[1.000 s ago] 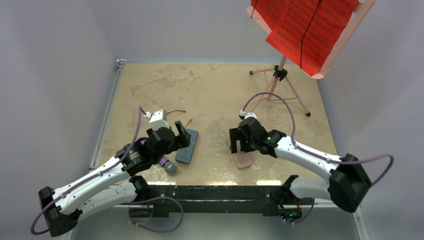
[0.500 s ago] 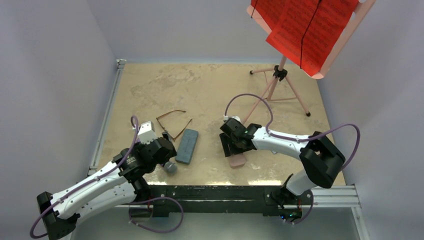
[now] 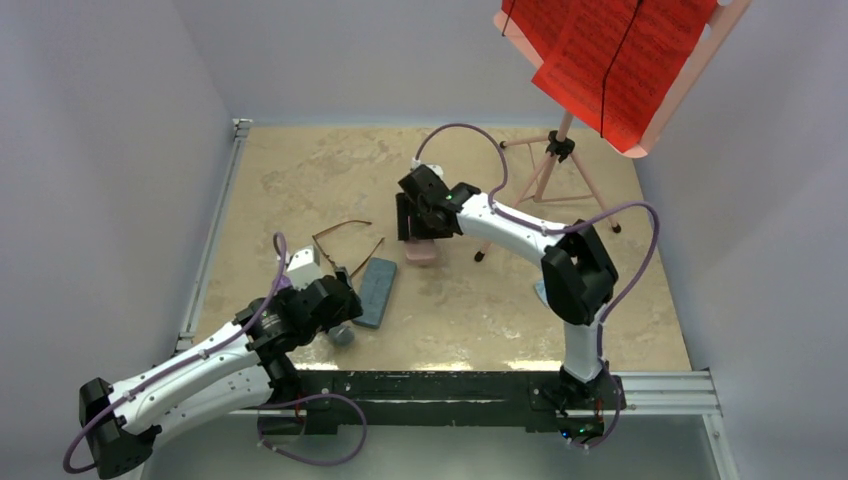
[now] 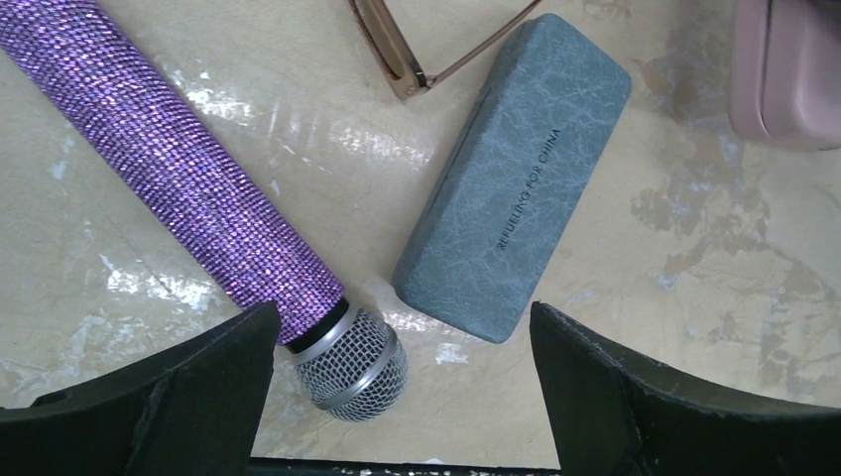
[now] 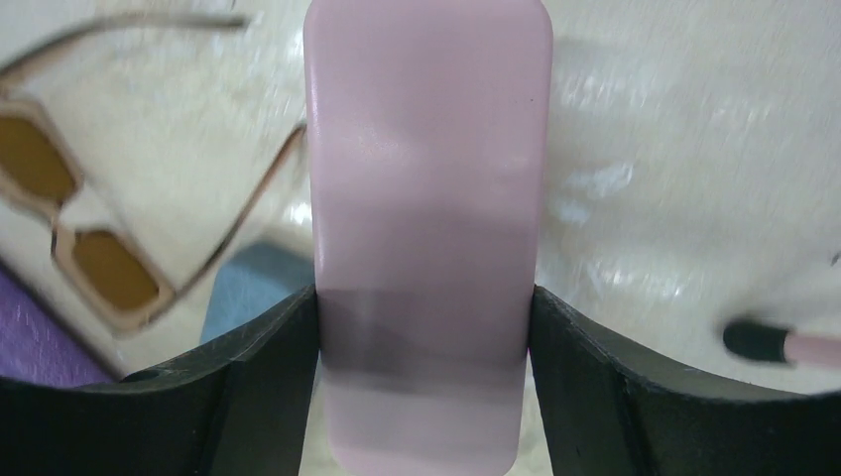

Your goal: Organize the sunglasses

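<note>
A brown thin-framed pair of sunglasses point(image 3: 345, 243) lies open on the table, left of middle. My right gripper point(image 3: 413, 218) is shut on one end of a pink oblong case point(image 3: 422, 252), just right of the sunglasses; in the right wrist view the case point(image 5: 426, 188) fills the gap between both fingers, with the sunglasses point(image 5: 94, 233) to its left. My left gripper point(image 4: 402, 312) stands open and empty, low over the table near a blue-grey case point(image 4: 516, 178) and a purple glitter microphone point(image 4: 188, 178).
The blue-grey case point(image 3: 376, 291) lies just in front of the sunglasses, the microphone head point(image 3: 342, 334) near the front edge. A pink music stand point(image 3: 557, 150) with red sheets stands back right; one of its feet point(image 3: 480, 257) reaches close to the pink case.
My right arm closed on the pink case and carried it from the front middle back and left, beside the sunglasses. My left gripper moved lower near the blue-grey case and stayed open.
</note>
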